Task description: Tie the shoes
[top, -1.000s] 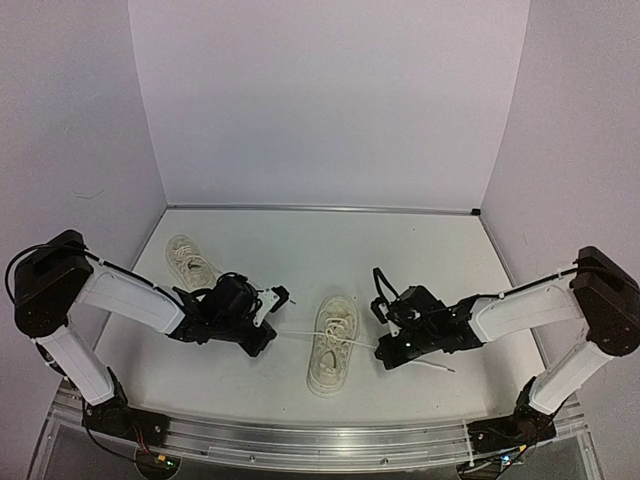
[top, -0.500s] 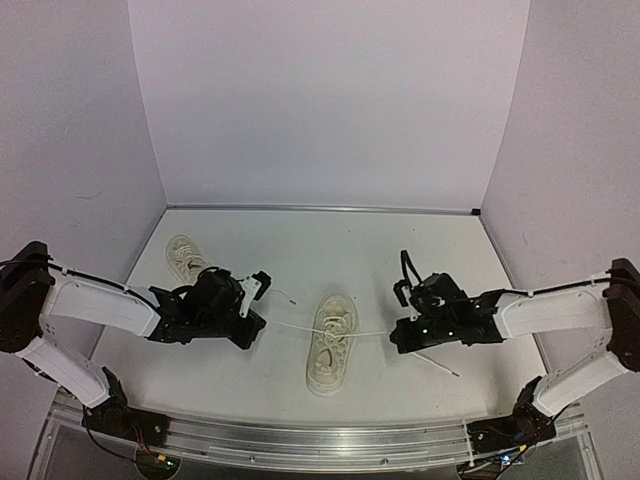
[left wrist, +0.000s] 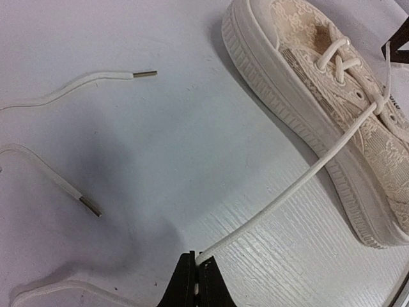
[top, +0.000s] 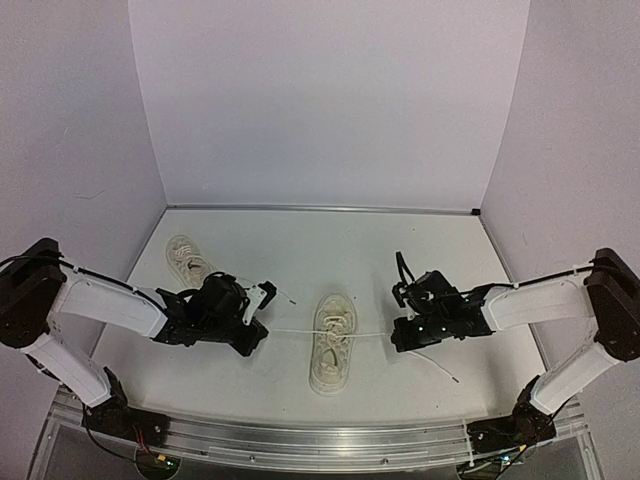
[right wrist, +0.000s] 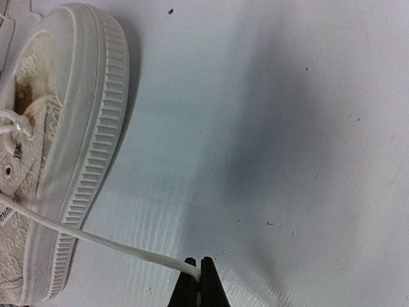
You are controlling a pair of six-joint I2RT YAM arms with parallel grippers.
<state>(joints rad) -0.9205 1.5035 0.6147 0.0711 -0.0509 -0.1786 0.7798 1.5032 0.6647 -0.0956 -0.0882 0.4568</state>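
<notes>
One cream shoe [top: 332,342] lies mid-table, toe toward the far edge. Its white laces run out sideways in a nearly straight line. My left gripper [top: 262,334] is shut on the left lace [left wrist: 287,192], pinched at the fingertips [left wrist: 197,261] just off the table. To the shoe's right, my right gripper [top: 397,337] is shut on the right lace [right wrist: 96,238], which leaves the eyelets over the ribbed sole [right wrist: 89,160]. Both strands meet at a crossing over the shoe's tongue [left wrist: 345,61]. The second shoe [top: 190,260] lies at the back left, behind the left arm.
Two loose lace ends with metal tips [left wrist: 144,73] [left wrist: 89,206] lie on the table beyond the left gripper. The free tail of the right lace [top: 440,368] trails toward the near right. White walls enclose the table on three sides.
Both grippers have drawn outward from the shoe, and the laces have gone from slack to a nearly straight line. The right gripper has also moved a little away from the near edge.
</notes>
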